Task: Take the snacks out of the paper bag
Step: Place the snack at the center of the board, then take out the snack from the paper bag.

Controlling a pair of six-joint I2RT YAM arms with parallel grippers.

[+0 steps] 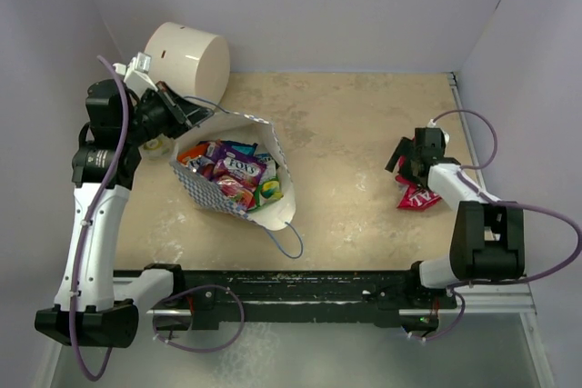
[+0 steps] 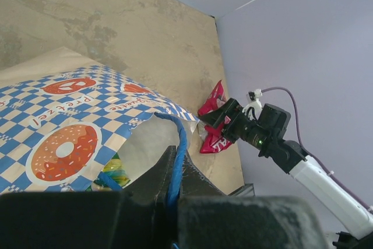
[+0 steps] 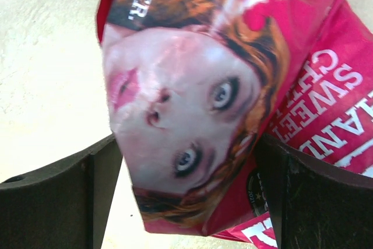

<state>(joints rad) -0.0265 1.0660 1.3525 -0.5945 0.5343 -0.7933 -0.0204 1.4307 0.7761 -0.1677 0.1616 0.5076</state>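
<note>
The paper bag [image 1: 205, 192] lies on its side at the left, mouth open towards the middle, with several bright snacks [image 1: 238, 170] inside. My left gripper [image 1: 195, 114] is shut on the bag's blue cord handle [image 2: 180, 144] at the far rim; the checked bag wall [image 2: 64, 115] fills the left of the left wrist view. My right gripper [image 1: 406, 163] is at the right, low over two red packets [image 1: 418, 195] on the table. Its jaws stand wide apart around a magenta packet with a printed face [image 3: 186, 103], which lies on another red packet [image 3: 332, 103].
A large cream cylinder [image 1: 189, 59] lies at the back left behind the left arm. The bag's other blue handle [image 1: 286, 241] trails towards the near edge. Walls close the table at the back and both sides.
</note>
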